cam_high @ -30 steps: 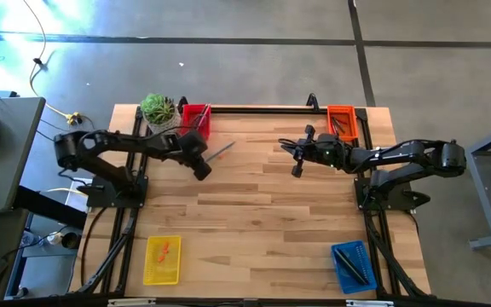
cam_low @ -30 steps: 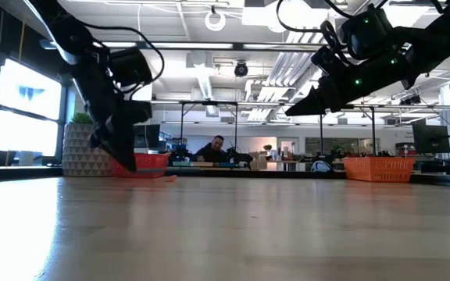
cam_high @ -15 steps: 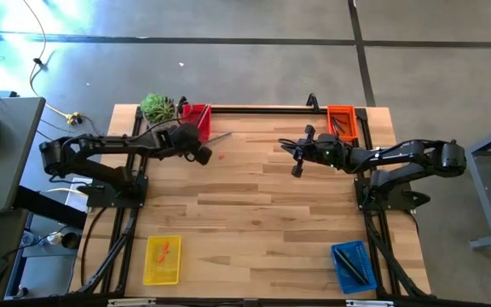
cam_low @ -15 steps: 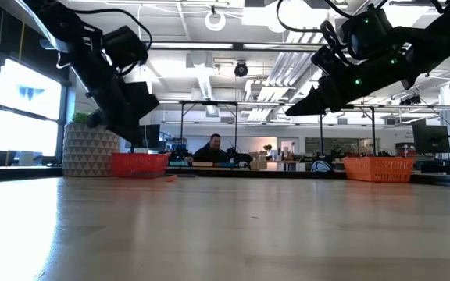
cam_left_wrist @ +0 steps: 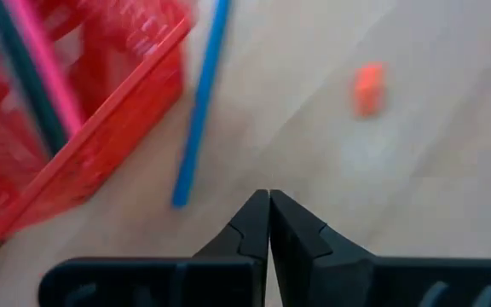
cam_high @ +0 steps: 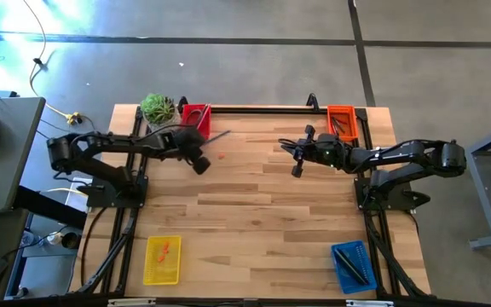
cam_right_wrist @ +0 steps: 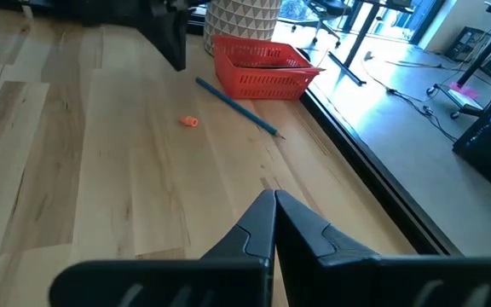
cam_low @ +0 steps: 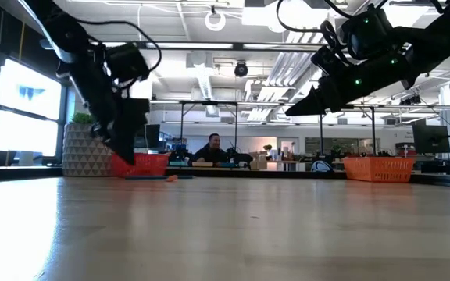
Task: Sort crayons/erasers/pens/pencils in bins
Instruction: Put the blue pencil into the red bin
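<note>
A blue pencil [cam_high: 219,136] lies flat on the table beside the red bin [cam_high: 196,118], which holds a pink stick and a dark one [cam_left_wrist: 37,77]. A short orange eraser [cam_high: 222,156] lies a little nearer. My left gripper [cam_high: 201,165] hangs shut over the table, pointing steeply down, just short of the pencil's near end [cam_left_wrist: 180,198] and left of the eraser [cam_left_wrist: 369,88]. My right gripper [cam_high: 296,167] hovers shut above the table's middle right, facing the pencil [cam_right_wrist: 233,104] and the eraser [cam_right_wrist: 190,121].
A potted plant [cam_high: 158,108] stands left of the red bin. The orange bin [cam_high: 341,121] sits at the far right, the yellow bin [cam_high: 162,260] with orange erasers at the near left, and the blue bin [cam_high: 352,266] with blue sticks at the near right.
My left gripper swung up toward the red bin, then came back down toward the near edge, staying shut. The blue pencil has slid toward the far edge and now lies next to the red bin. The orange eraser stayed where it was.
</note>
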